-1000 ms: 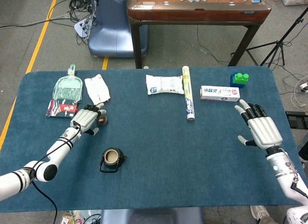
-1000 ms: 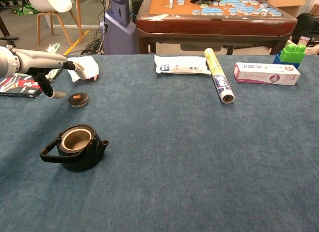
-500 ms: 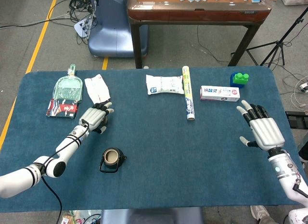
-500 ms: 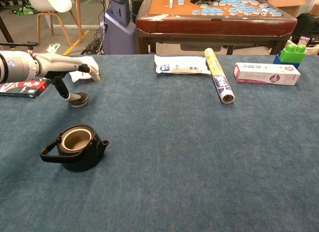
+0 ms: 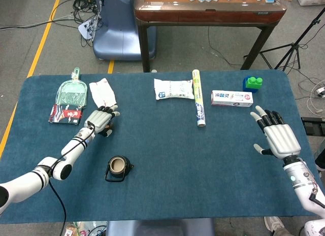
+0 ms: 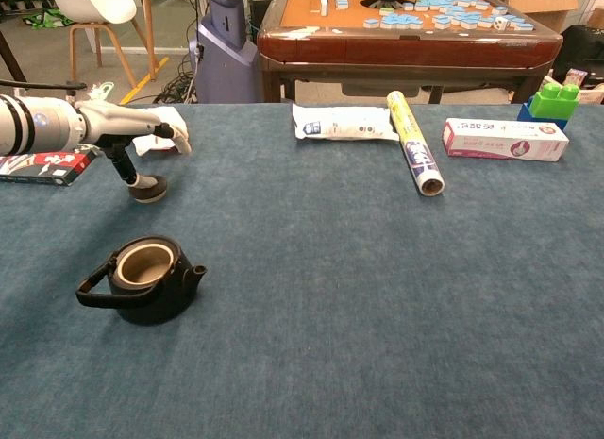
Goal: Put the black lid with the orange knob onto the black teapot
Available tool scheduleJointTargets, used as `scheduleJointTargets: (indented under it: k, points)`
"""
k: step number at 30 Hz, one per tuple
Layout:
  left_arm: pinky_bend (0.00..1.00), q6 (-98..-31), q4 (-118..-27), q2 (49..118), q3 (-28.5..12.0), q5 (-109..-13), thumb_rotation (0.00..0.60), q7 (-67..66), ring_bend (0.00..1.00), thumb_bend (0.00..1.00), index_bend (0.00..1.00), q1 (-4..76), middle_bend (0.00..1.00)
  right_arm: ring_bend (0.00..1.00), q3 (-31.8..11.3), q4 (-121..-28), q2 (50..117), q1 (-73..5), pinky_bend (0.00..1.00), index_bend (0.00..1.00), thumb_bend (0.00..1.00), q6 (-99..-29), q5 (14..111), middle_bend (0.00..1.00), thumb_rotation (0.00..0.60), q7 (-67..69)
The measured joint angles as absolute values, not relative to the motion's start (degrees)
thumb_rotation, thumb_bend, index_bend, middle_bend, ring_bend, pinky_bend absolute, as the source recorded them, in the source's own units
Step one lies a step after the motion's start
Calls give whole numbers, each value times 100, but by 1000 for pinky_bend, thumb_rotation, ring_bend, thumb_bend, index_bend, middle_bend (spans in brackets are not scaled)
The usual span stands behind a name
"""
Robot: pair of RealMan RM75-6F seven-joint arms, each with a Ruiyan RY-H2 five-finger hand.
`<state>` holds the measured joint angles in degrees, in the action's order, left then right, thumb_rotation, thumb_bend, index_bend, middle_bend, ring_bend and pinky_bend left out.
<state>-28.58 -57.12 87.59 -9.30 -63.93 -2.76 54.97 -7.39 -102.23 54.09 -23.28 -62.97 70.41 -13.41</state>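
Blue bench [image 5: 213, 165]: my right hand [image 5: 277, 137] hovers open w/ fingers spread, holding nothing. Black teapot [image 6: 143, 278] sits uncovered front-left. My left hand [image 5: 100, 120] is over the lid [image 6: 149, 186] behind it, a finger touching; can't tell if gripped.

White arms, black joint bands; grey left robot hand [image 5: 99, 121]; whitish fingertips.
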Motion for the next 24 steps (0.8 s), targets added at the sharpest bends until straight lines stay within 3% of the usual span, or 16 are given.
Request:
scheduleJointTargets:
  k: [24]
  points:
    - [0, -2874, -5211, 8941, -731, -7013, 600, 478, 0, 362, 167, 5368, 0, 0, -677, -10106, 5506, -2375, 0, 9, 253, -6196, 7042, 0, 600, -1269]
